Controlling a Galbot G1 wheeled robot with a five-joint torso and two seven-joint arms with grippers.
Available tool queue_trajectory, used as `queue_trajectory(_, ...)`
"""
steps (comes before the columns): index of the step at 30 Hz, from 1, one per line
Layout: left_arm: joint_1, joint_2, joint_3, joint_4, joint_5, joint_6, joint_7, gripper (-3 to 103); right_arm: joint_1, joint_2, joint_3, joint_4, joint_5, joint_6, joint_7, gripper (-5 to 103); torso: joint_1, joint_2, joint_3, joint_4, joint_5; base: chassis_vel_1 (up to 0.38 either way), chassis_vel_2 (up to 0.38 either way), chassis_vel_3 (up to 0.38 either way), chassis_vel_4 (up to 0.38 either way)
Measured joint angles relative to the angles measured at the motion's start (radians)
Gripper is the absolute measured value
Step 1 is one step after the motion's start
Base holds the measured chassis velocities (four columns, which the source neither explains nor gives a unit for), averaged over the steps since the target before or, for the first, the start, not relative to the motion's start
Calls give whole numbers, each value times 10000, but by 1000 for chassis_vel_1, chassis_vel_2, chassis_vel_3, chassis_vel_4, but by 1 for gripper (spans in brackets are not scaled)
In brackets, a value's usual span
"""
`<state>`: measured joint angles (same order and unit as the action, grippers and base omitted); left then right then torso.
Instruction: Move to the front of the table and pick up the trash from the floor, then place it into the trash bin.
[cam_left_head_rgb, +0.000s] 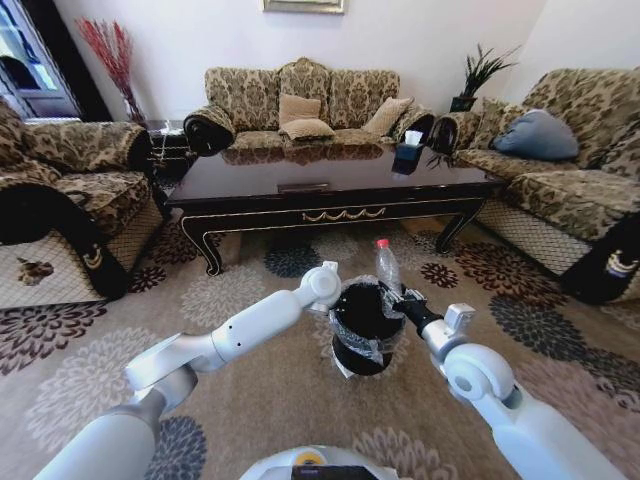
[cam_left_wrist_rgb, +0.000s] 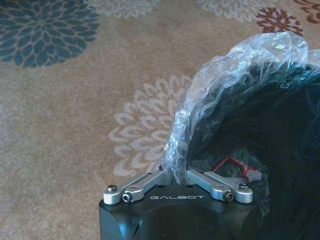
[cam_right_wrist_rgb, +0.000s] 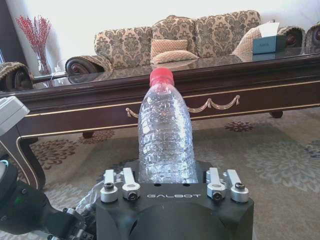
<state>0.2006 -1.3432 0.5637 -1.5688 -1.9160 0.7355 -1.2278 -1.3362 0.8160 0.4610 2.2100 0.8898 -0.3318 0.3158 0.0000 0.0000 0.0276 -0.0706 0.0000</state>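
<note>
Looking down from my head, I see both arms meeting over the trash bin (cam_left_head_rgb: 361, 330), which stands on the flowered carpet (cam_left_head_rgb: 250, 400) in front of the bench (cam_left_head_rgb: 330, 185). My left jaws (cam_left_head_rgb: 338, 300) sit at the bin's left rim, closed on the clear liner bag (cam_left_head_rgb: 352, 345). My right jaws (cam_left_head_rgb: 398, 297) sit at its right rim and hold the plastic bottle (cam_left_head_rgb: 387, 266) upright, red cap on top, beside and above the bin's mouth. Open carpet lies between the bin and the bench's front edge, and to both sides up to the sofas. My forearms hide part of the bin's wall, and my own body cuts off the lower edge.

Left wrist view: the left jaws (cam_left_wrist_rgb: 177, 174) are drawn narrow, pinching a fold of the liner bag (cam_left_wrist_rgb: 235, 65) at the rim of the trash bin (cam_left_wrist_rgb: 280, 150). Bare carpet (cam_left_wrist_rgb: 75, 125) spreads away on the outer side. The bin's inside is dark; a small red and white scrap (cam_left_wrist_rgb: 235, 166) lies in it, too indistinct to identify.

Right wrist view: the plastic bottle (cam_right_wrist_rgb: 165, 135) stands upright between the right jaws (cam_right_wrist_rgb: 167, 186), gripped above its base, which the gripper body hides. Beyond it the bench (cam_right_wrist_rgb: 100, 105) runs across, its gilt-trimmed apron and one curved leg in view, with clear carpet (cam_right_wrist_rgb: 280, 160) in front. A tissue box (cam_right_wrist_rgb: 269, 42) rests on the bench top near its far end. Part of my left arm intrudes at one corner, cut off by the edge.
</note>
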Motion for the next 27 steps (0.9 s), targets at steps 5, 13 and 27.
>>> queue_trajectory(5,83,56,-18,-17,9,0,-25,0,-132,14,69,70,13,-23,-9,81,0,0,0,2,0,0,0,0,0)
queue_trajectory(13,214,358,-116,-106,33,0,-33,0,-186,45,95,70,-3,-24,-15,100,0,0,0,2,0,0,0,0,0)
queue_trajectory(27,709,1606,-731,-622,32,0,-16,0,-110,142,265,-155,164,2,67,100,0,0,0,2,-3,0,0,0,0)
